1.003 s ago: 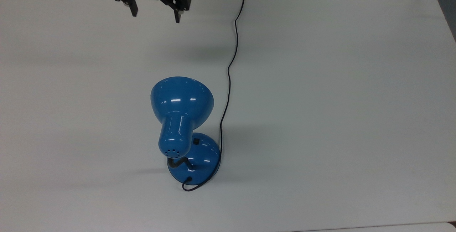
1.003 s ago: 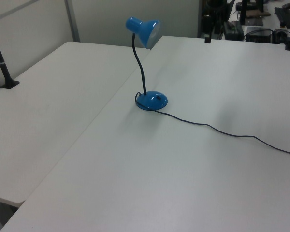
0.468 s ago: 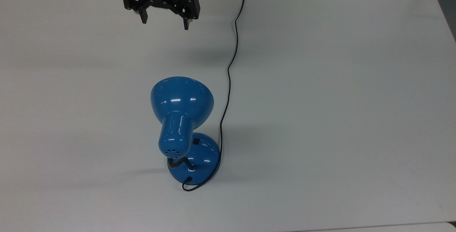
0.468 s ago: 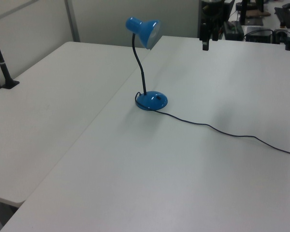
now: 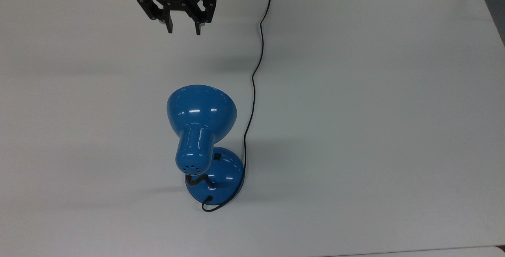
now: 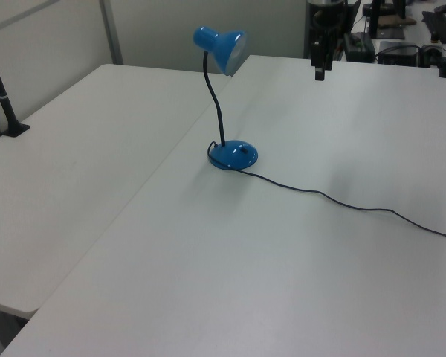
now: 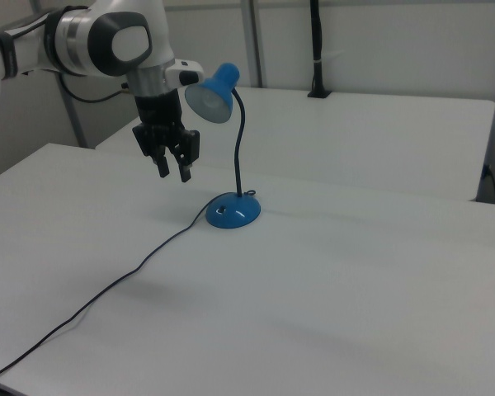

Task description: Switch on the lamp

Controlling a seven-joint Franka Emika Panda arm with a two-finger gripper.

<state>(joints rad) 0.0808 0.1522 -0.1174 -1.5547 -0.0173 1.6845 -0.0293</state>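
The black two-finger claw [image 5: 182, 32] hung in the air above the white table [image 5: 375, 91], well apart from the lamp, its fingers released and grasping nothing, with a clear gap between them. Against half a second earlier that gap had narrowed, and over the last second the claw had travelled from the top view's upper edge a little toward the lamp. I judged this to be the approach stage: the fingers drawing together would suit a poke at a small button, but the switch had not yet been reached.

The glossy blue metal desk lamp [image 5: 202, 109] stood upright near the table's middle, its bell-shaped shade on a black bendy neck [image 6: 215, 104] above a round domed base [image 5: 223, 172]. A small black switch [image 5: 217, 156] sat on that base.

Counted: one claw, one lamp, one switch, one thin black cord [image 5: 254, 71] trailing from the base across the table.
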